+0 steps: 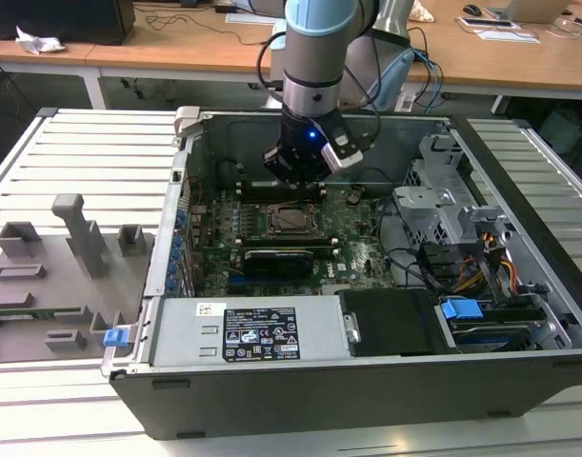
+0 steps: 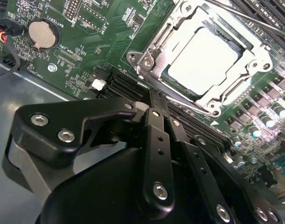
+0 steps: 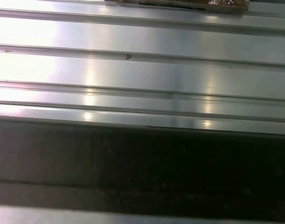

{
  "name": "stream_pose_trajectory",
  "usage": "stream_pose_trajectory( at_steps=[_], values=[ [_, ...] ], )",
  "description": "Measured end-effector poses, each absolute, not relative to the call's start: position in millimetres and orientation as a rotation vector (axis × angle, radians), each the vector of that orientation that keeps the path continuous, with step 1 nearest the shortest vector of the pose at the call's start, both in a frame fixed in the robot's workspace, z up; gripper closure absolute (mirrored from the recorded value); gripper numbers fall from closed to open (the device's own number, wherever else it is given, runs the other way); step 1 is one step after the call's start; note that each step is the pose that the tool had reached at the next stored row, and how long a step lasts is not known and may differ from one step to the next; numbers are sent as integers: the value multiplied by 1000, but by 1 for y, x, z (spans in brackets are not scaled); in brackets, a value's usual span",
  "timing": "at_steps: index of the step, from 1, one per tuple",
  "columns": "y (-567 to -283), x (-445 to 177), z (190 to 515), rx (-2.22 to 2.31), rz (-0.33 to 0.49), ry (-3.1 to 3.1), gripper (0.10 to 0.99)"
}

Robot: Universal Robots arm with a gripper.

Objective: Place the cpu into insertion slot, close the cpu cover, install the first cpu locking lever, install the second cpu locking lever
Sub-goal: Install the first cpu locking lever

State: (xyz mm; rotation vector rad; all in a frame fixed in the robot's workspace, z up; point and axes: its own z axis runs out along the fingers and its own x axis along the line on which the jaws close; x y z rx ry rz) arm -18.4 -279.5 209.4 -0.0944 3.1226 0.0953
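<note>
Even overhead room light fills the exterior view, sharp throughout, with the case interior (image 1: 300, 228) shaded. In the second wrist view the cpu (image 2: 203, 60) top glares nearly white — the close black fingers (image 2: 154, 140) look soft. The first wrist view shows streaky highlights on ribbed metal (a dark band below).

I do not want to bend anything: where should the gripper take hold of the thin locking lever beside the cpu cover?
Probably take the locking lever on its bare straight stretch, coming from above and closing across the rod. It is thin and lies low beside the cpu cover, so a sideways approach has little room.
</note>
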Motion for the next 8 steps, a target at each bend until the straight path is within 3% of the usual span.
stream_pose_trajectory(
  at_steps=[8],
  values=[
    [-280, -17, 205, -94, 93, 3123, 980]
  ],
)
